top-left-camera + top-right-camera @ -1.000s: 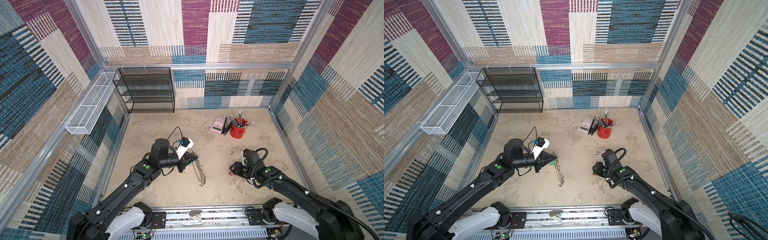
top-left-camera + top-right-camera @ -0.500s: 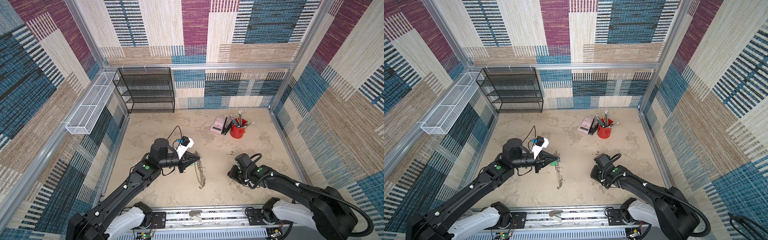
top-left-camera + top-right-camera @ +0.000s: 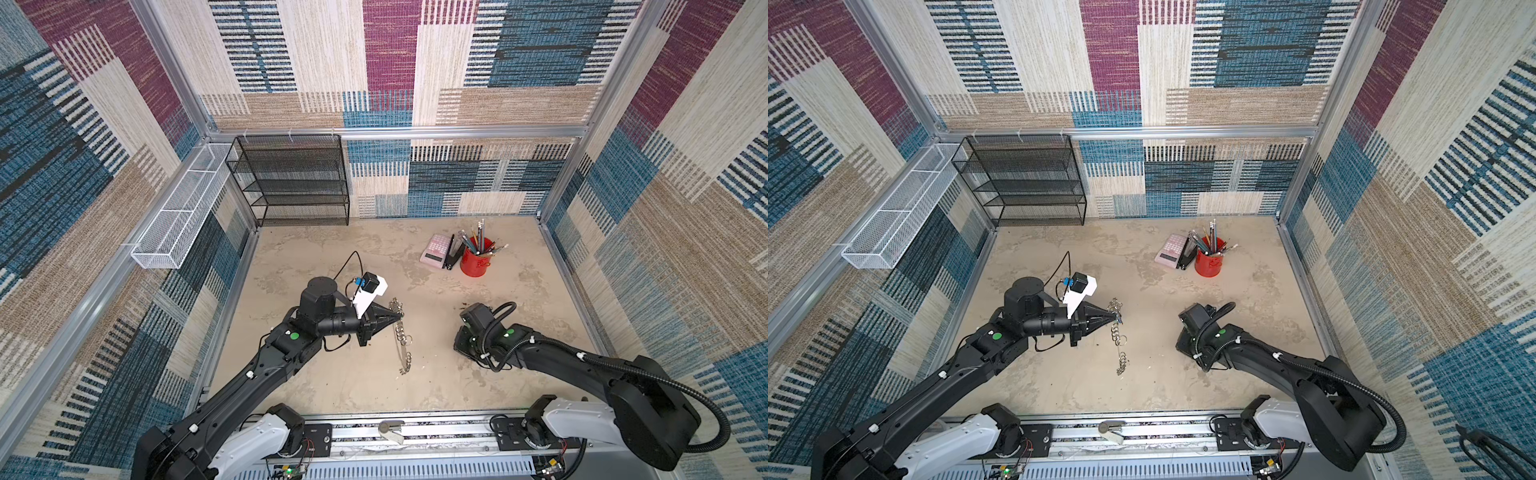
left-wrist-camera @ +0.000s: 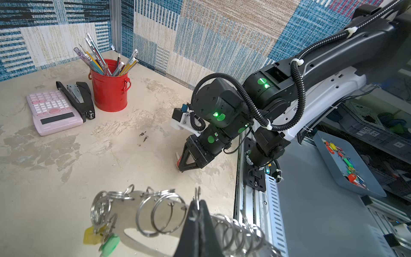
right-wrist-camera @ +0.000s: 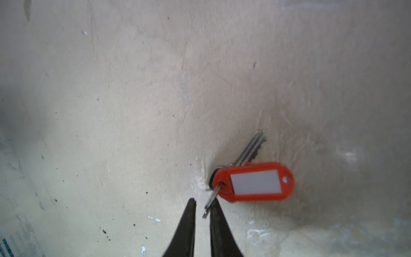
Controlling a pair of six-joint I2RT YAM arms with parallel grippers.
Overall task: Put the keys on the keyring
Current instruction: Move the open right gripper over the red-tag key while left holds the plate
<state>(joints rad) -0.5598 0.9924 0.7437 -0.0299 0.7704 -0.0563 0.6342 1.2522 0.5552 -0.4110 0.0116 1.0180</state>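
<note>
Surface (image 3: pixel 332 374) is a blotchy beige concrete-look top, scuffed and dotted with dark specks. It's boxed in by walls (image 3: pixel 390 50) of patchwork carpet in blue, maroon and tan.

Using the red pencil tin (image 3: pixel 476 262) as my marker: the pink calculator (image 3: pixel 435 250) and black stapler (image 3: pixel 451 257) sit right against it. The black mesh rack (image 3: pixel 291 183) is well away from it along the same back wall, and the white wire basket (image 3: pixel 178 220) hangs on the side wall past the rack.

The keyring (image 3: pixel 400 332) is a flat grey band edged with loads of silver split rings (image 4: pixel 160 213). It's well apart from the tin, out mid-surface on the left arm's side, drooping from the left pincer (image 3: pixel 398 318), which is clamped tight on the band. A yellow tag (image 4: pixel 91 235) and a green tag (image 4: pixel 110 243) dangle off one end. Can't tell if the low end touches the surface.

The red-tagged keys (image 5: pixel 255 181) lie flat on the surface, nearer the robot than the tin: silver blades, red tag with a white insert. The right pincer (image 5: pixel 203 201) is down on them with just a narrow gap between its jaws and the tag's little ring sitting in that gap. Can't tell if it's actually pinched.

Way off from the tin, beyond the surface edge, a grey tray (image 4: pixel 329 144) holds a heap of coloured key tags (image 4: pixel 347 164)
</note>
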